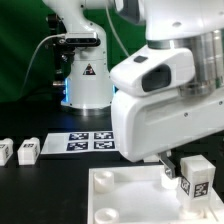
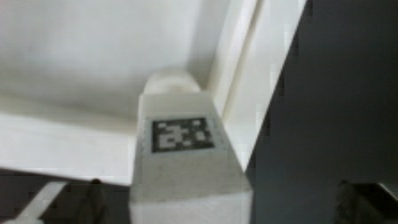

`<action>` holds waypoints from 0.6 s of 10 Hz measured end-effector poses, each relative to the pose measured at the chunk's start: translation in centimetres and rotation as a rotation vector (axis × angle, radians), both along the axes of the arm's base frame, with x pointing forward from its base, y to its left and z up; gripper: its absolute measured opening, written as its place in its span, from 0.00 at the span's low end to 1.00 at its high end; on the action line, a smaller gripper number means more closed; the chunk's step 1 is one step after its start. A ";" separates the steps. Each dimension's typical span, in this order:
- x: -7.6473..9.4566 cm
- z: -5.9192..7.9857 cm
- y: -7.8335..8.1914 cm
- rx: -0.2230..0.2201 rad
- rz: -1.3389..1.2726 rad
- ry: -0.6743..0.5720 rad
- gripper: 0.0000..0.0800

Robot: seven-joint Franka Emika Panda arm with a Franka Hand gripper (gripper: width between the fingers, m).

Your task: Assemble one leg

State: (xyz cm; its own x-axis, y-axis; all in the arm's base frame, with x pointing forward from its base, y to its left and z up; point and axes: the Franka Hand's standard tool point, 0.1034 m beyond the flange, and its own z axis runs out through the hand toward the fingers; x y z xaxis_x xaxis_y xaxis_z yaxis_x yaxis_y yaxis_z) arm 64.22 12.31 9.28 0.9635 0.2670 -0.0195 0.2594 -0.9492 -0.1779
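Fingers (image 2: 54,203) are seen only as dark, blurred tips at the edge of the wrist view, set wide apart on either side of the leg (image 2: 183,160); no pad is seen pressing on it, so the jaws are judged spread and holding nothing. The gripper (image 1: 178,170) is placed low over the near corner of the square tray-like top (image 1: 125,195), at the exterior view's right.

The leg (image 1: 194,178) is seen upright at that corner, its marker tag facing the camera. In the wrist view it rises from the white tray surface close to the raised rim. Whether its base is seated in a corner socket or merely resting there cannot be told.

Further out, two more legs (image 1: 29,150) are noted lying on the dark table (image 1: 45,195) at the exterior view's left, well apart from the top, and the marker board (image 1: 88,143) lies flat behind it.

Progress, as judged: the leg has been brought to its corner and let go. Left to do, as far as can be read: confirming or finishing the seating, perhaps by twisting it home.
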 end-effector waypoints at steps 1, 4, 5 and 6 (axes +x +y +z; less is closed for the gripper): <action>0.1 -0.5 -0.2 0.000 -0.006 -0.008 0.81; 0.1 -0.9 -0.4 0.000 -0.011 -0.020 0.78; 0.1 -0.9 -0.4 0.000 -0.011 -0.020 0.78; 0.1 -0.9 -0.4 0.000 -0.011 -0.020 0.54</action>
State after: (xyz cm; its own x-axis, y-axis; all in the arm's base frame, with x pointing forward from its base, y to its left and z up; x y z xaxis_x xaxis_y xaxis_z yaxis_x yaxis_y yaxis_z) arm 64.33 11.87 8.37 0.9667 0.2560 0.0002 0.2522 -0.9522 -0.1725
